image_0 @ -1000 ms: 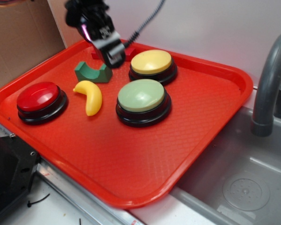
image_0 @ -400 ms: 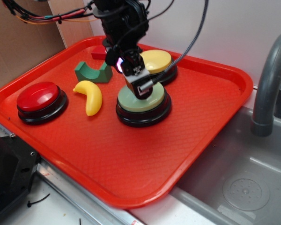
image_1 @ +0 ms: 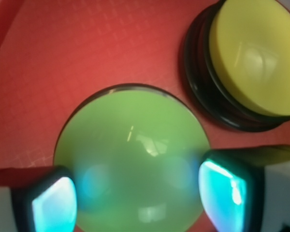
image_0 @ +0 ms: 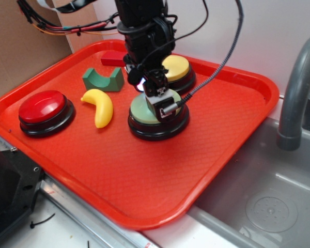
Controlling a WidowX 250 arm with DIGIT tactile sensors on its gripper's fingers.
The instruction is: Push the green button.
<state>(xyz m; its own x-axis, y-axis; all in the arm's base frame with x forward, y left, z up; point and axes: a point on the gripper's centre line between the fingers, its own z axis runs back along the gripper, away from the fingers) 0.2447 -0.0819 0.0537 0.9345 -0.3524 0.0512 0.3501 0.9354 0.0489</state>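
— Where is your claw right now?

— My claw [image_0: 163,106] sits low over the green button [image_0: 142,112], near the middle of the exterior frame. In the wrist view the two fingertips [image_1: 53,205] flank the lower part of the green button's [image_1: 130,154] dome, one at the lower left and one at the lower right of the frame.

— Is it gripping anything?

— No. The jaws stand apart with the dome showing between them, and nothing is held. Whether the tips actually touch the dome, I cannot tell.

— And the button itself?

— It stands on its black base on the red tray [image_0: 144,191], a little right of the tray's middle. The yellow button [image_0: 178,67] is just behind it, toward the upper part of the frame; in the wrist view that yellow button [image_1: 251,58] fills the upper right corner.

— What else is on the tray?

— A red button [image_0: 41,106] at the left, a yellow banana [image_0: 99,106] between it and the green button, a dark green arch block [image_0: 102,79] behind the banana, and a small red block [image_0: 112,58] near the far rim.
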